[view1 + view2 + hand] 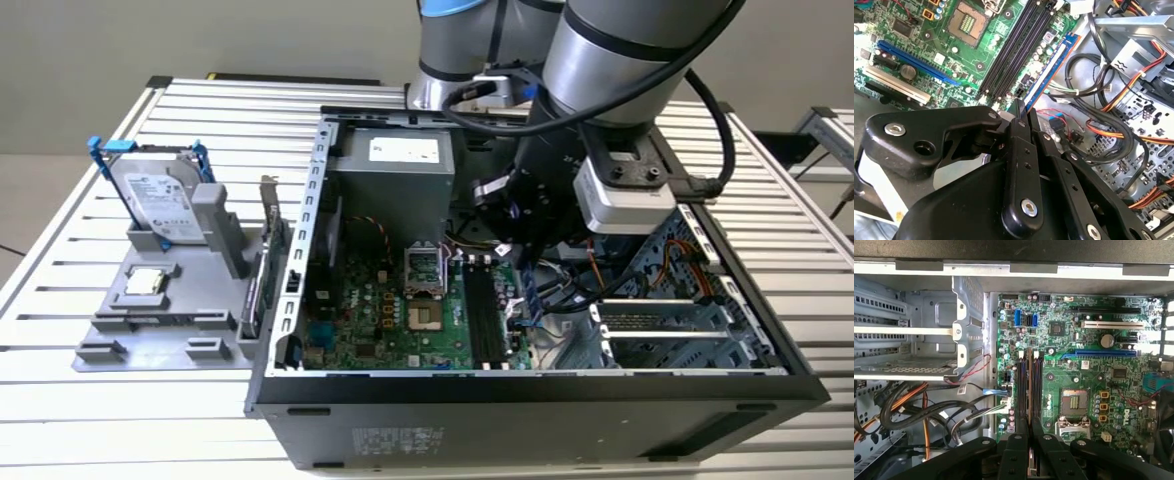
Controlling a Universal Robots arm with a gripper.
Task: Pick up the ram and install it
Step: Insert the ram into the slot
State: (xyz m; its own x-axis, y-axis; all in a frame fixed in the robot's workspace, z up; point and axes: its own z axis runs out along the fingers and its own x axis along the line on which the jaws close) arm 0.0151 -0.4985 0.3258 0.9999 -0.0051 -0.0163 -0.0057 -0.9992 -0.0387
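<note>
Even, diffuse light falls on the slatted table (120, 400) in the exterior view, with pale glare along its metal ribs. My arm (627, 60) casts soft shade into the computer case (534, 400). In both wrist views the motherboard (1094, 365) reads clearly, while my own black linkage (979, 190) close to the lens is dark and soft-edged.

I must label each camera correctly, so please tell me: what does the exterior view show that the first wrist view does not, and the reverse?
Exterior view, not the first wrist view: the hard drive in blue rails, the grey holder, the slatted table. First wrist view, not the exterior view: the ram, edge-on in the shut pincer, over the black slots. Both: the motherboard and its processor socket.
</note>
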